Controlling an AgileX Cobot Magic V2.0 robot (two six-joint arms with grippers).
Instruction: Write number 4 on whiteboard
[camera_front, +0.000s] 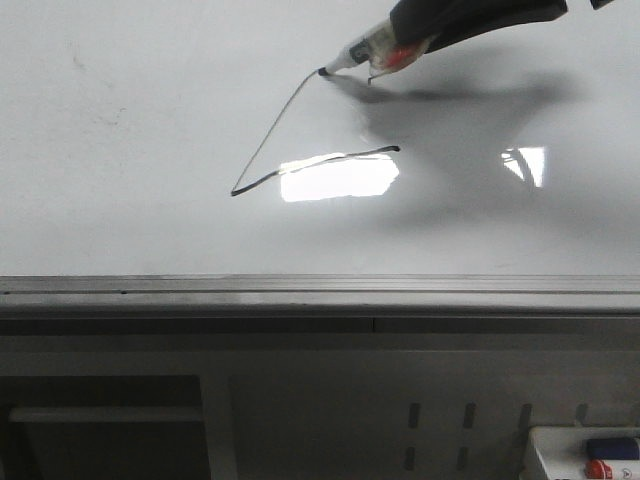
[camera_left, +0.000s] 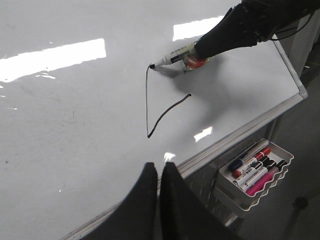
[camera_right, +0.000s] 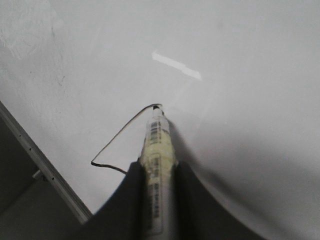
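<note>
A marker (camera_front: 362, 52) is being gripped between the closed fingers of the right gripper (camera_front: 420, 45), in the upper right of the front view, with its tip being pressed on the whiteboard (camera_front: 140, 120) at the top end of the long diagonal. The number 4 (camera_front: 290, 150) is being shown only in part, in the upper middle of the frame: the diagonal and the wavy crossbar are drawn, and the vertical stroke is not yet seen. The step in hand is being judged as the move from the finished strokes toward the last one. For the next move, the tip is likely being called on to be drawn down from the top of the diagonal across the crossbar in a straight line.

The left gripper (camera_left: 157, 172) is being held idle at the bottom of its wrist view, its jaws nearly together with nothing between them. A tray of markers (camera_left: 252, 170) is being seen hung below the board's edge at the lower right.
</note>
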